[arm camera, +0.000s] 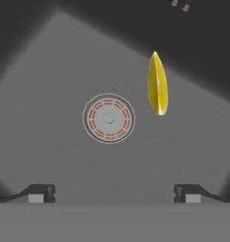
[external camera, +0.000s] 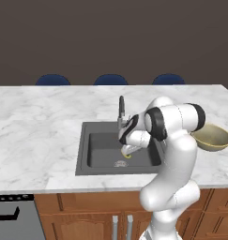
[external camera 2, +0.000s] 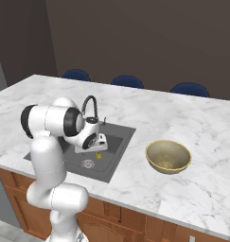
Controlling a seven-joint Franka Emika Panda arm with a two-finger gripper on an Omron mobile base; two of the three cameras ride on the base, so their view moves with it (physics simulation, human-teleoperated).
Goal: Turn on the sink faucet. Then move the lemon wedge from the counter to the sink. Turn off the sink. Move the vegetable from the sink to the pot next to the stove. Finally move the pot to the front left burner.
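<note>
The fingers (arm camera: pixel 114 193) stand fully spread and hold nothing above the sink (arm camera: pixel 50 142), the lemon wedge (arm camera: pixel 157 85) lying just beside its round drain (arm camera: pixel 108 118).

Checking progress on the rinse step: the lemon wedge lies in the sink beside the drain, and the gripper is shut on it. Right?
Not quite. The lemon wedge does lie in the sink beside the drain, but the gripper is open and holds nothing; the hand view shows its fingertips set wide apart, clear of the wedge.
</note>
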